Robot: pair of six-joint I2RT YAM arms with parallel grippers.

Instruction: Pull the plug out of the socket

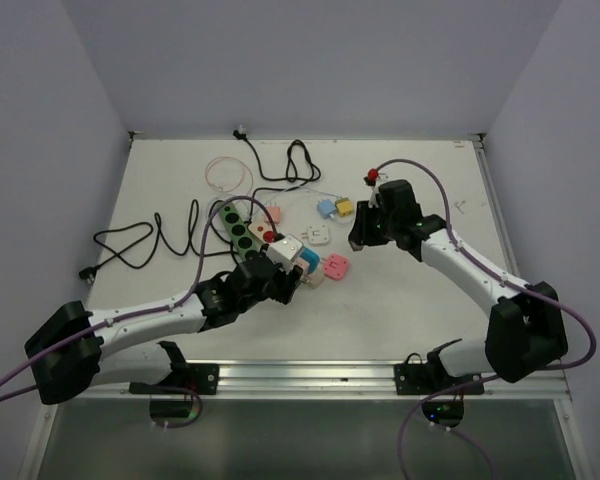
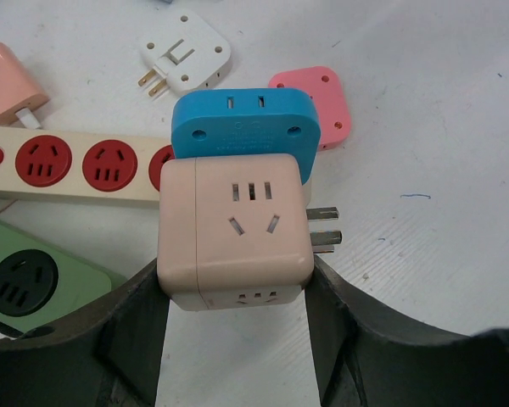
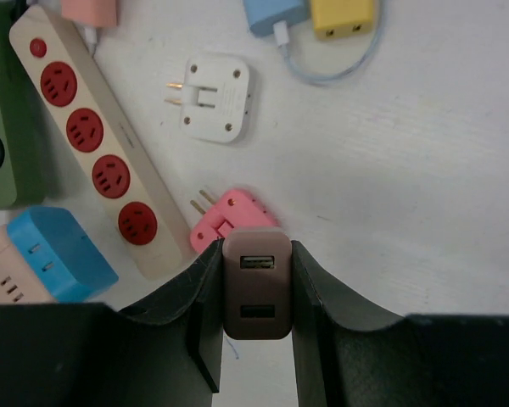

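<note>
The white counter [image 1: 430,300] carries a jumble of sockets and cords. A black cord [image 1: 150,235] loops across its left side. The green power strip [image 2: 25,280] is cut off by the frame edge in both wrist views. One end of the cream power strip [image 2: 68,165], with its red outlets, is hidden behind the blue adapter [image 2: 242,123] in the left wrist view. A red button at the strip's other end bears a power symbol. The faint raised lettering on the blue adapter is too small to read.

The left hand [image 2: 236,280] is clamped on the beige cube socket [image 2: 237,220]. The cube's own bare prongs [image 2: 324,229] stick out to the side, plugged into nothing. Whether the cube touches the blue adapter behind it cannot be told.

The right hand [image 3: 254,271] is clenched around the brown charger plug [image 3: 254,292], well apart from the cube. Two USB ports show on its face. Its prongs are out of sight. It partly hides the pink adapter [image 3: 225,216] lying beyond it. The white adapter [image 3: 214,97] lies loose near the cream strip.
</note>
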